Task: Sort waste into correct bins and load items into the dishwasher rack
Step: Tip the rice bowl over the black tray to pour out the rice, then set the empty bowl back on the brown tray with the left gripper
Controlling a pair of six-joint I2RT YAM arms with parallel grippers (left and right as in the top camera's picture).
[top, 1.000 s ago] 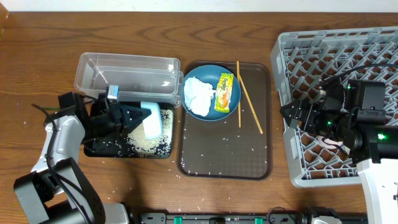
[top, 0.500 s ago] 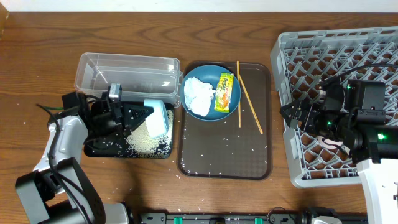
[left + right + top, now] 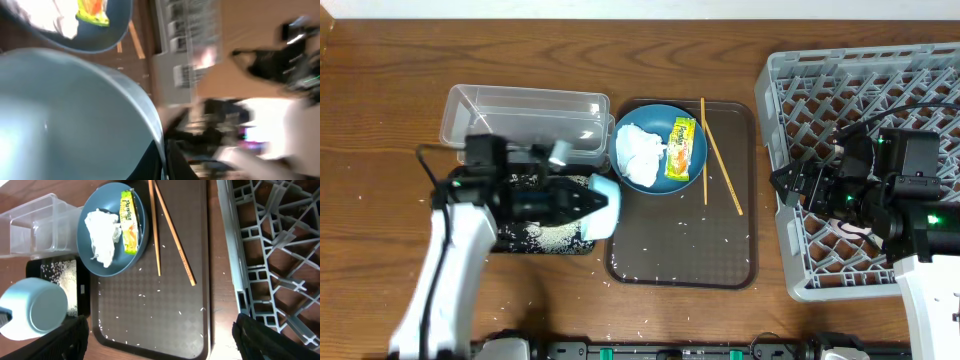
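Clasping a smooth round pale-blue bowl (image 3: 604, 205), the left tool (image 3: 588, 203) is closed; right tool (image 3: 160, 324) gapes wide, empty.

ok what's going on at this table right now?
The left tool grips a small pale blue-green cup, tipped on its side, above the seam between the shallow black rectangular tray and the brown serving tray. Loose white rice grains lie in the black tray. The round blue dish on the brown tray carries a crumpled white tissue and a yellow-green snack wrapper; thin wooden chopsticks lie beside it. The right tool hangs open over the grey lattice dishwasher rack.
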